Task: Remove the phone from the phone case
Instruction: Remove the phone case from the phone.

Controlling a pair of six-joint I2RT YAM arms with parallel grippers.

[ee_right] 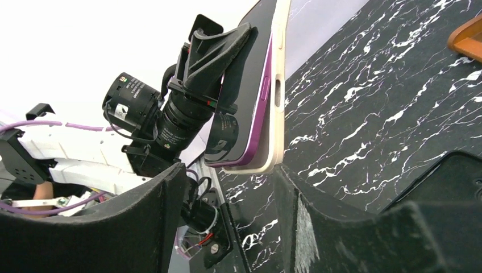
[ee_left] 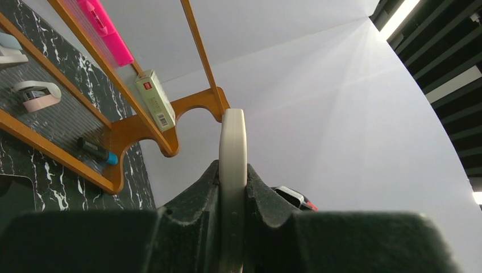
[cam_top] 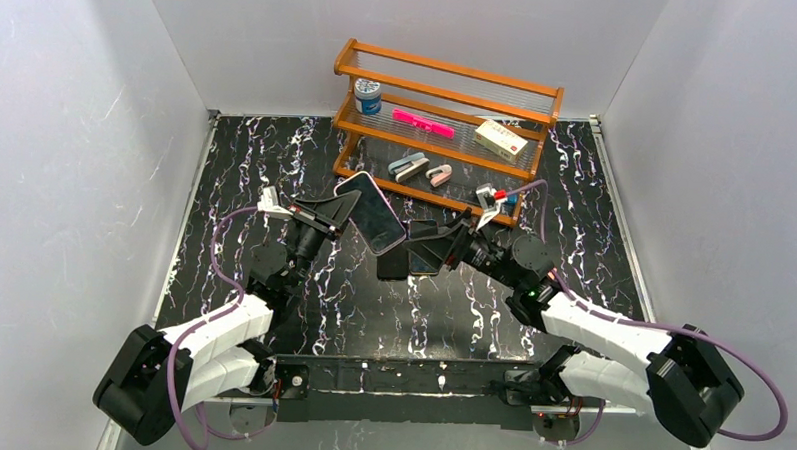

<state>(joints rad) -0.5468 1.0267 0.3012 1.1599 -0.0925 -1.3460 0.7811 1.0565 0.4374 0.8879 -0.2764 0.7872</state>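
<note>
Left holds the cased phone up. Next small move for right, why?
Probably close the right jaws on the phone case at its lower corner: they stand open around it, while the left jaws clamp the phone, its purple edge standing out of the case at the lower end.

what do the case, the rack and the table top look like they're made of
Case: cream, matte, rounded rim; likely soft silicone or TPU. Rack: orange-brown wood frame with smooth varnish; shelves look like ribbed clear plastic. Table: black with white veins, marble print, matte; probably a mat, not stone.
</note>
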